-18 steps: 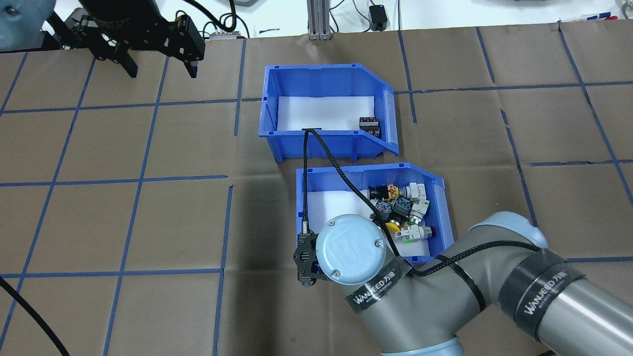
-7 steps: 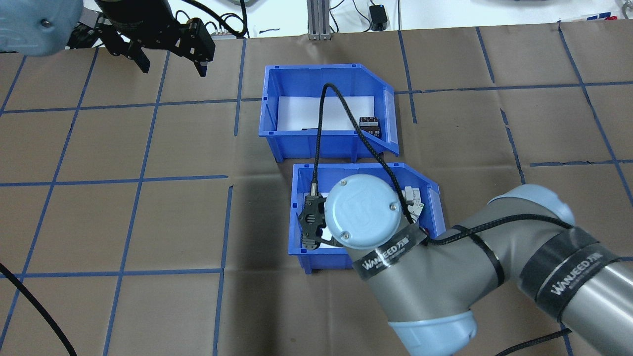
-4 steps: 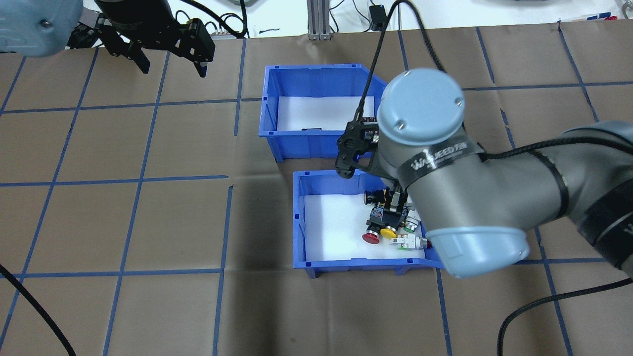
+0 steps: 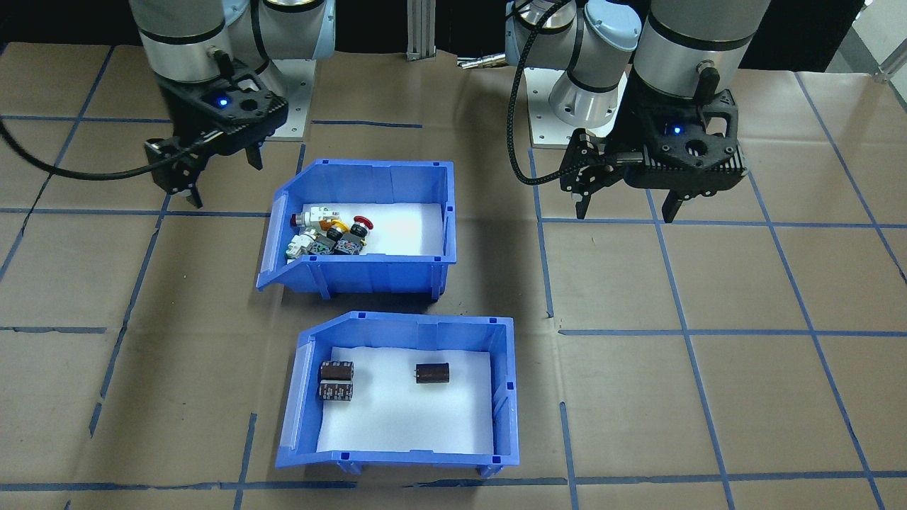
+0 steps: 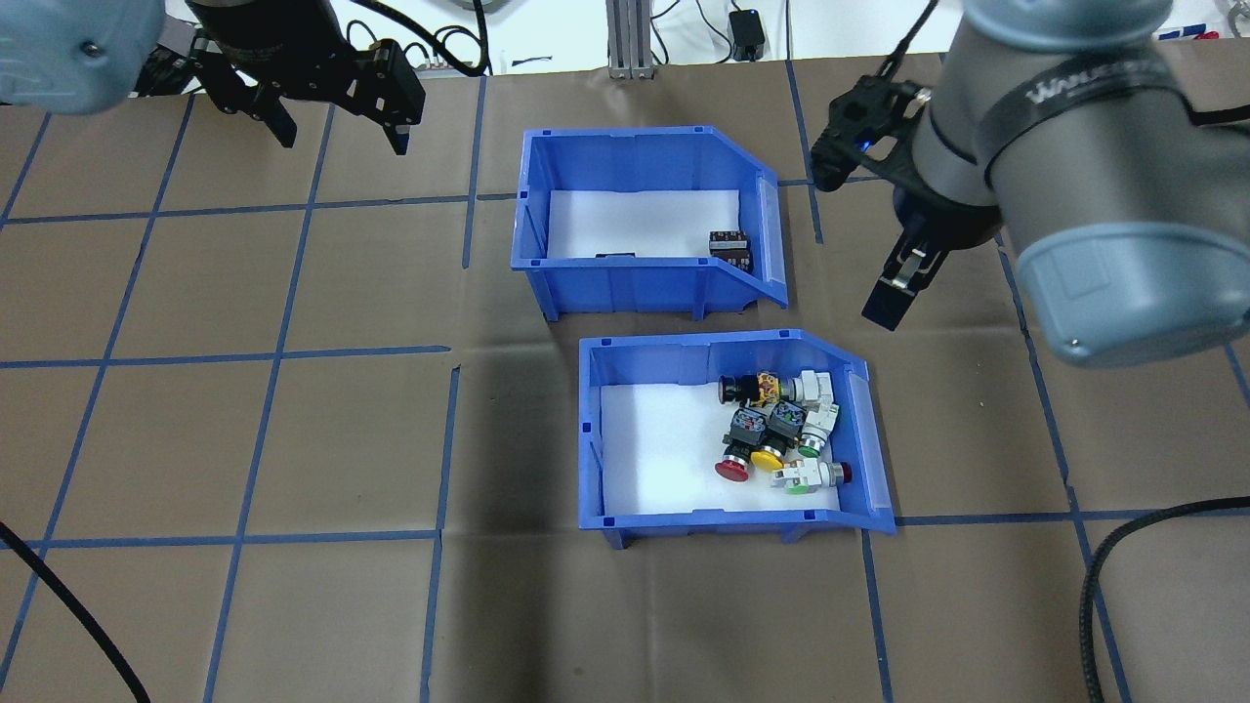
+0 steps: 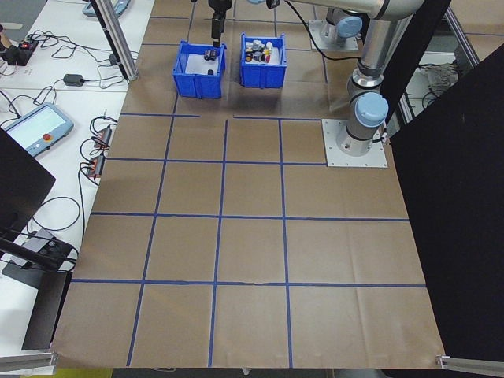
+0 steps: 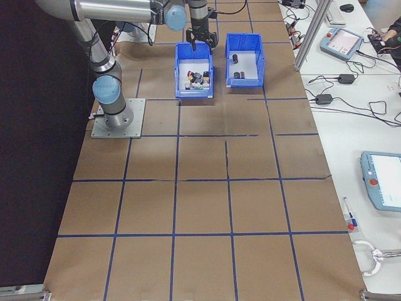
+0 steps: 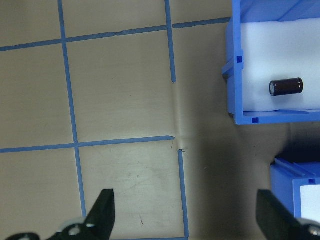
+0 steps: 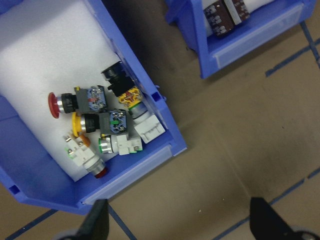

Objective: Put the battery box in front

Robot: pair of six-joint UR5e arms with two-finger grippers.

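A second blue bin point(image 5: 732, 444), lined with white foam, is parked on the brown worktop point(image 5: 244, 439). Colourful push-button switches point(image 5: 776, 430) are piled up at its sloped end.

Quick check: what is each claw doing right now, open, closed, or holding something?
Left claw: open, holding nothing.
Right claw: open, holding nothing.

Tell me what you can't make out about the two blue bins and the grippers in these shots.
- battery box: overhead, its near wall hides most of the lone cylinder.
- Left wrist view: the frame edge cuts off the battery box's far end, with the other two cylinders.
- Side views: switch bin contents too small to tell apart.
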